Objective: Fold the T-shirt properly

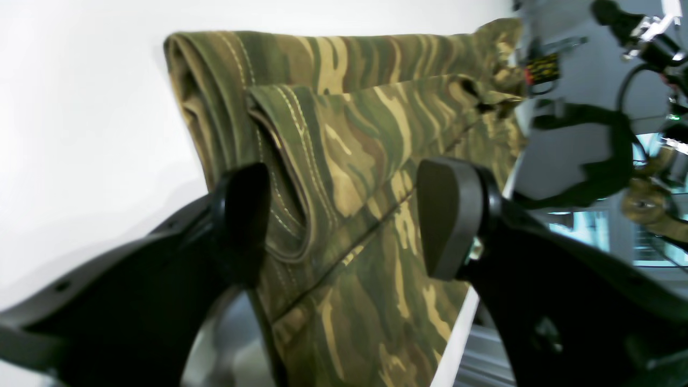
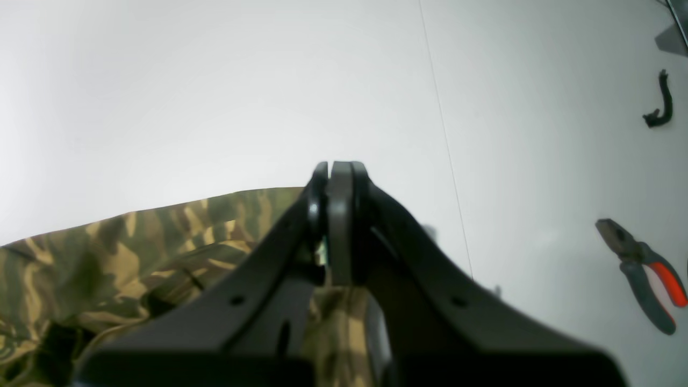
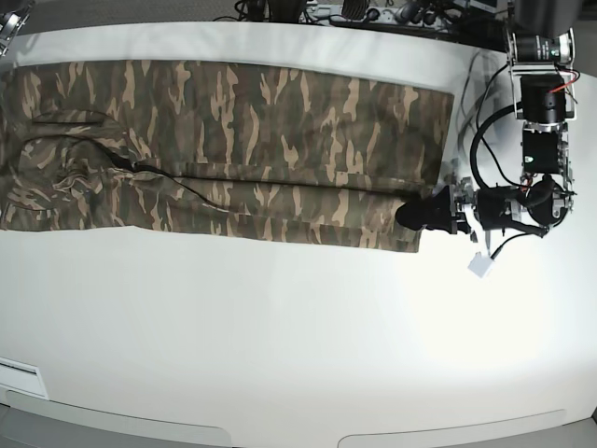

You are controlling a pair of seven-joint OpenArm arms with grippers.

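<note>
T-shirt [image 3: 242, 149] spread long across white table [image 3: 280, 327], soft and limp; best taken at hem edge. Left gripper [image 1: 344, 215] wide open, empty. Right gripper [image 2: 338, 177] shut, apparently empty.

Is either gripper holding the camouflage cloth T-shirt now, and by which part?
No hold is visible. The left gripper stands open over the camouflage cloth T-shirt's hem end; the right gripper is shut, no cloth visibly pinched.

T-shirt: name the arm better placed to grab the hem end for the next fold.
Left. Its open pincer already straddles the T-shirt's hem edge. The right pincer is shut at the other end.
</note>
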